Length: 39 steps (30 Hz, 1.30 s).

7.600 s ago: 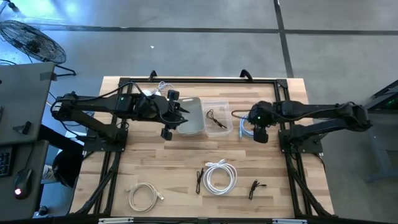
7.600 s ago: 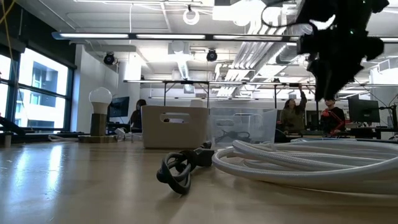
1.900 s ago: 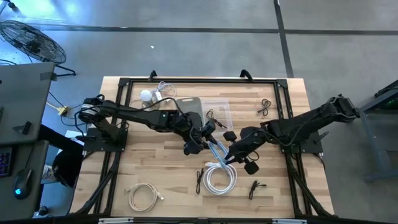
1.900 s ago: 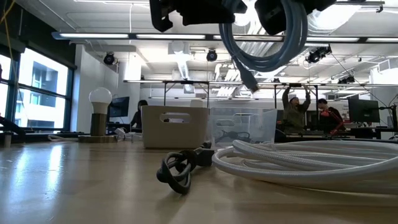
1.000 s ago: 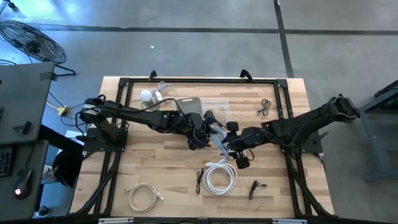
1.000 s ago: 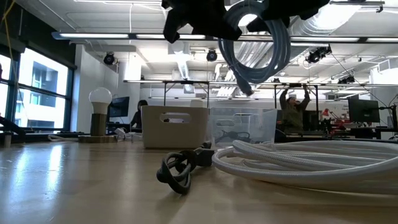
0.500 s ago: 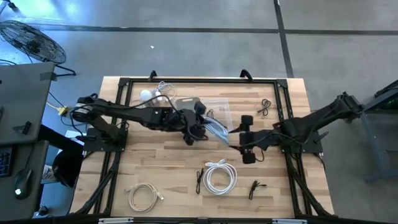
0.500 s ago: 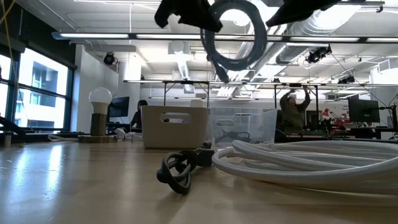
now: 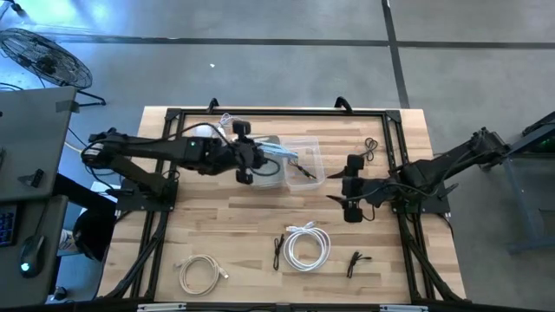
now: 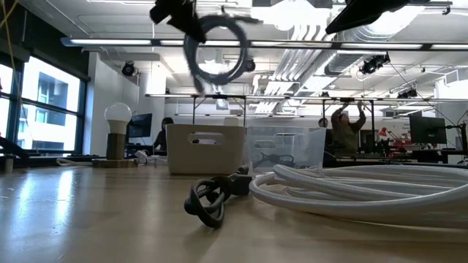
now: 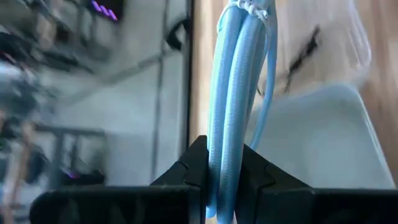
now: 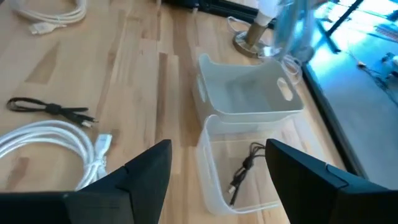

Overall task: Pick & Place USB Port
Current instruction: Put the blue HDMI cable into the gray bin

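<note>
Since the earlier frames, both arms have parted: the left gripper (image 9: 247, 161) has carried the blue cable (image 10: 213, 50) back over the grey bin (image 9: 270, 171), clamped on its bundled loops. The right gripper (image 9: 352, 188) has withdrawn, fingers spread and empty, beside the clear bin (image 9: 305, 162).

Risk: the coil hangs near the two bins' shared edge. Release there could drape the loops over the rim or drop them into the wrong bin.
</note>
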Each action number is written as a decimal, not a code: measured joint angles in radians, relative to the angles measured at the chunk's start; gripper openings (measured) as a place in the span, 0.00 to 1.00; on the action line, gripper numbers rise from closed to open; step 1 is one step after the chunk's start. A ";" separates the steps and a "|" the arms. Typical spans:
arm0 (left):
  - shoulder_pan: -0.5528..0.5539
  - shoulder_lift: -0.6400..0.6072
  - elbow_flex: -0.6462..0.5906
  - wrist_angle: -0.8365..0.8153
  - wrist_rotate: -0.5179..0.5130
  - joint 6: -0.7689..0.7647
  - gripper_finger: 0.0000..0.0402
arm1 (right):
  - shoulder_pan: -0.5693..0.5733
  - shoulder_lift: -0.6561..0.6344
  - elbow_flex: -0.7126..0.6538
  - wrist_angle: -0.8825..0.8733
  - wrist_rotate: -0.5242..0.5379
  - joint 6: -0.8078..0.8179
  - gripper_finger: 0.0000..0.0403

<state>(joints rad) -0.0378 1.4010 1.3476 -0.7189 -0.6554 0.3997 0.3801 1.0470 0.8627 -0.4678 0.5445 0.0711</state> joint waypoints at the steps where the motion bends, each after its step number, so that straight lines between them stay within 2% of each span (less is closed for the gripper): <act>1: 0.015 0.003 0.000 -0.017 0.015 -0.025 0.09 | 0.000 -0.001 0.000 -0.004 0.012 0.000 0.63; 4: 0.061 0.026 0.000 -0.073 0.060 -0.087 0.09 | 0.000 -0.002 0.000 -0.006 0.022 0.000 0.63; 13: 0.135 0.120 -0.001 -0.094 0.238 -0.090 0.09 | 0.000 -0.002 0.000 -0.012 0.004 0.026 0.63; 18: 0.151 0.160 0.000 -0.096 0.286 -0.077 0.09 | 0.000 -0.002 0.000 -0.025 0.002 0.037 0.63; 28: 0.172 0.193 -0.001 -0.145 0.317 -0.086 0.09 | 0.000 -0.002 0.000 -0.029 -0.002 0.050 0.63; 39: 0.262 0.241 0.001 -0.154 0.383 -0.109 0.09 | 0.000 -0.001 0.000 -0.029 -0.050 0.070 0.63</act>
<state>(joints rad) 0.2239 1.6420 1.3483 -0.8725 -0.2720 0.2909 0.3805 1.0458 0.8623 -0.4973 0.4942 0.1411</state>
